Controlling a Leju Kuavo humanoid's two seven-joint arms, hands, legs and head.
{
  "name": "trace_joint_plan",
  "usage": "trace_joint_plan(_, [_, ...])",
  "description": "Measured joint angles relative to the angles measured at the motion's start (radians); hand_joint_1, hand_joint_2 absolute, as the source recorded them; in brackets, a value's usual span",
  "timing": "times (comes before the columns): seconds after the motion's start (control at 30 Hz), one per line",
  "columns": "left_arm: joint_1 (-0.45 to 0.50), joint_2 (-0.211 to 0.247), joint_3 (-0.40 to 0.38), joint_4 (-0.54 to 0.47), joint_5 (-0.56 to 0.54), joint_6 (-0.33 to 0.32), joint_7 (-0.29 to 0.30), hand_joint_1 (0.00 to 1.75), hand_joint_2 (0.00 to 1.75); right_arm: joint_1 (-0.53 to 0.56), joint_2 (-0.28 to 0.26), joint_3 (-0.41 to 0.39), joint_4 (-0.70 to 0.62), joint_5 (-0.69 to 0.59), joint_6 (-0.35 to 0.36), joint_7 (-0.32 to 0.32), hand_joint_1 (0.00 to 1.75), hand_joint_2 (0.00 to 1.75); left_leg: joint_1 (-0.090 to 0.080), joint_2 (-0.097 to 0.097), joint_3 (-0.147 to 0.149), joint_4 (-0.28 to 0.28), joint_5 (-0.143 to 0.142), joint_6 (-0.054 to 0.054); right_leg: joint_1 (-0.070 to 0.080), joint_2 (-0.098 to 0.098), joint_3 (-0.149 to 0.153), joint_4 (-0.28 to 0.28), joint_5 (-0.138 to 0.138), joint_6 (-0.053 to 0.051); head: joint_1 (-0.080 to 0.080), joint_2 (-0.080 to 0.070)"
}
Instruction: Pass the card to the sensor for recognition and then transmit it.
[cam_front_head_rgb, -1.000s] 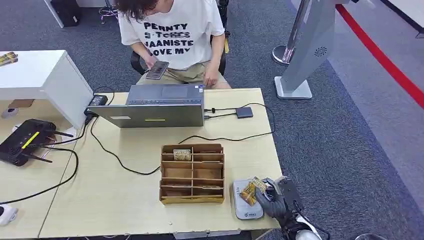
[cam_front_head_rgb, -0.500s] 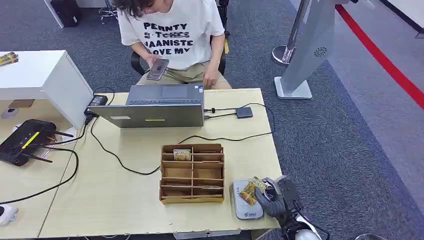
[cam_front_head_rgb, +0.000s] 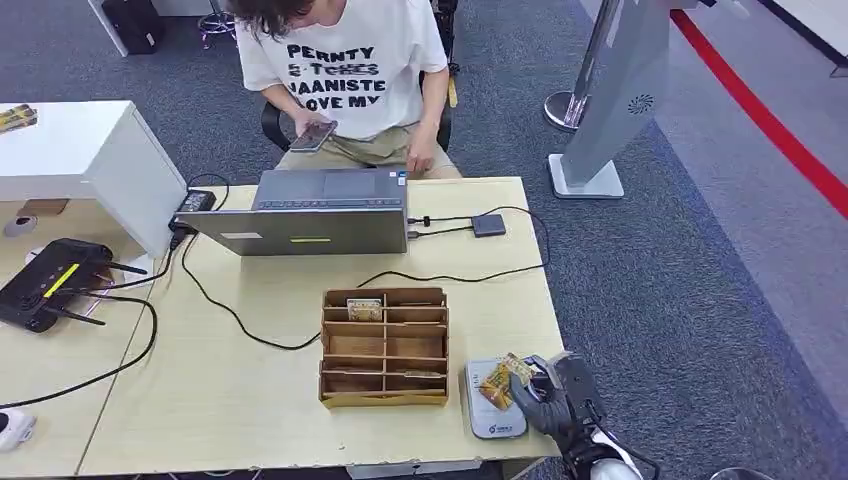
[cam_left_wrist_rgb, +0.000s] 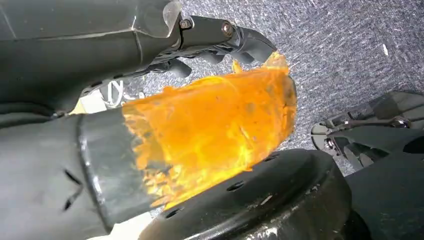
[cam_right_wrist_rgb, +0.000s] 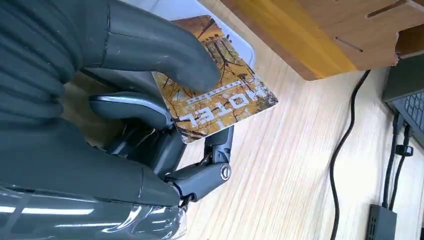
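The right hand (cam_right_wrist_rgb: 150, 115) pinches an autumn-toned card (cam_right_wrist_rgb: 220, 95) printed "HOTEL", thumb on top, over the white sensor (cam_front_head_rgb: 490, 410) beneath it.

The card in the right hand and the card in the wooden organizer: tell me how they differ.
The held card is pinched by the right hand above the grey sensor pad; the organizer card sits untouched in a far compartment of the wooden organizer. The held card is tilted in the air; the organizer card lies in its slot. Both show yellowish-brown printing.
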Motion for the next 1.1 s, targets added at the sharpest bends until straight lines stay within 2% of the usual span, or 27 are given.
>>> trace_joint_plan(1.1, [0.0,0.0,0.0,0.0,0.002,0.0,0.0,0.0,0.0,0.0,0.0,0.0,0.0,0.0,0.0,0.0,1.75,1.75,0.0,0.0,0.0,0.0,0.0,0.0,0.0,0.0,0.0,0.0,0.0,0.0,0.0,0.0])
